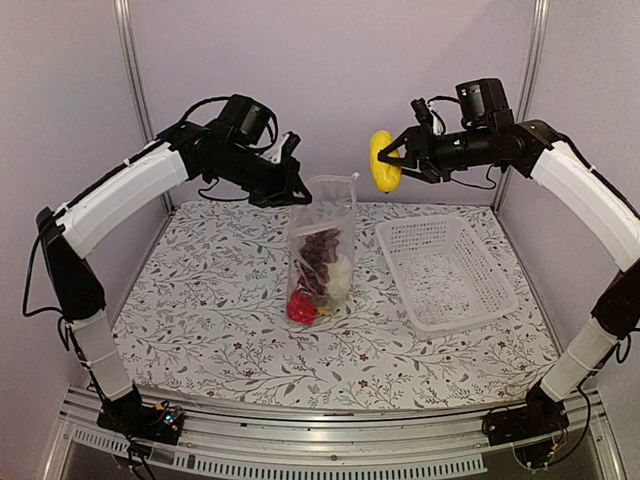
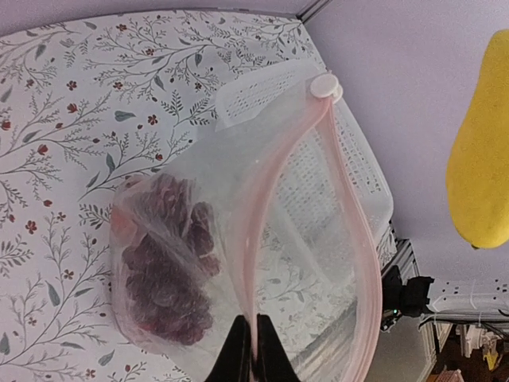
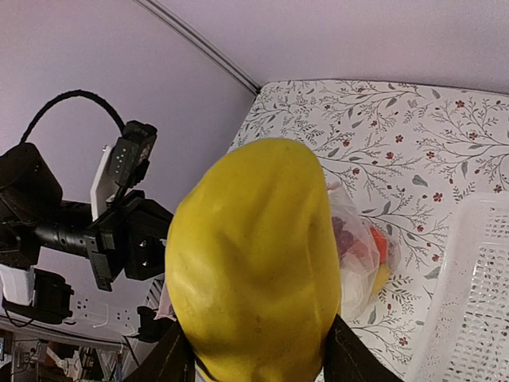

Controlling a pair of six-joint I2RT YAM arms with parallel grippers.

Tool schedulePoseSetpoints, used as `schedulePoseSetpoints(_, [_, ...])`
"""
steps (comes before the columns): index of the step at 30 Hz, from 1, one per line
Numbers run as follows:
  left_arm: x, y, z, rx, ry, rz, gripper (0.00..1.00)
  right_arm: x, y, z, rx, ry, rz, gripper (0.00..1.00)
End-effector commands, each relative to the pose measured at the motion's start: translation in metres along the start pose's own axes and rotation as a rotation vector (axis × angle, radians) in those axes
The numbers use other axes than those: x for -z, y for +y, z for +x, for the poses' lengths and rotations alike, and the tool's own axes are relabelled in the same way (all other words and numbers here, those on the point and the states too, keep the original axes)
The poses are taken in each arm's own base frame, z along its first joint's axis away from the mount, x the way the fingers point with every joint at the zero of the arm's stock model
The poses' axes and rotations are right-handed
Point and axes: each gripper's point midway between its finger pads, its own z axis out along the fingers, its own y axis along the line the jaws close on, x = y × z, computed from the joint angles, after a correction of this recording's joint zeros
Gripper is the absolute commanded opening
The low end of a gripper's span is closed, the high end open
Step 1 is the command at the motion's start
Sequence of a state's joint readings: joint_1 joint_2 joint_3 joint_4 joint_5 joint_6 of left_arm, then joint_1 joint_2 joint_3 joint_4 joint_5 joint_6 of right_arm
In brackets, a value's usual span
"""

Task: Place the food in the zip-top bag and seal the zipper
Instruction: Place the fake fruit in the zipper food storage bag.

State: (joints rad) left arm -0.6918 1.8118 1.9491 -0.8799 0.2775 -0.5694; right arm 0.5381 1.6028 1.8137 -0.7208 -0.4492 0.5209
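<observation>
Above the desk (image 1: 200, 300), left claw (image 1: 290, 188) pinches the zip-top bag (image 1: 322, 225) rim; right claw (image 1: 395, 160) grips yellow toy fruit (image 1: 382, 165) right of its mouth, so loading likely continues, next centring over the opening before release.

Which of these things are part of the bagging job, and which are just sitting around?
Part of the job: zip-top bag, its zipper, yellow toy food in the right gripper, grapes, red pepper and cauliflower already bagged.
Just lying about: white mesh basket, flowered table cover.
</observation>
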Motion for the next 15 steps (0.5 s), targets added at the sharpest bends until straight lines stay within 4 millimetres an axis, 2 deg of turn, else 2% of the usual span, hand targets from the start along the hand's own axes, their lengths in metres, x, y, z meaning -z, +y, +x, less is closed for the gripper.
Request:
schedulePoseSetpoints(1, [0.001,-0.006,-0.011,-0.001,-0.019,0.032,0.04,-0.012,0.047,-0.01,0.045,-0.035,-0.14,0.42])
schedulePoseSetpoints(6, [0.001,-0.007,-0.01,-0.001,-0.014,0.039,0.04,-0.036,0.065,-0.005,0.07,-0.025,-0.18,0.42])
schedulePoseSetpoints(15, [0.003,-0.01,-0.01,-0.007,-0.013,0.049,0.04,-0.071,0.066,0.008,0.104,-0.001,-0.188,0.44])
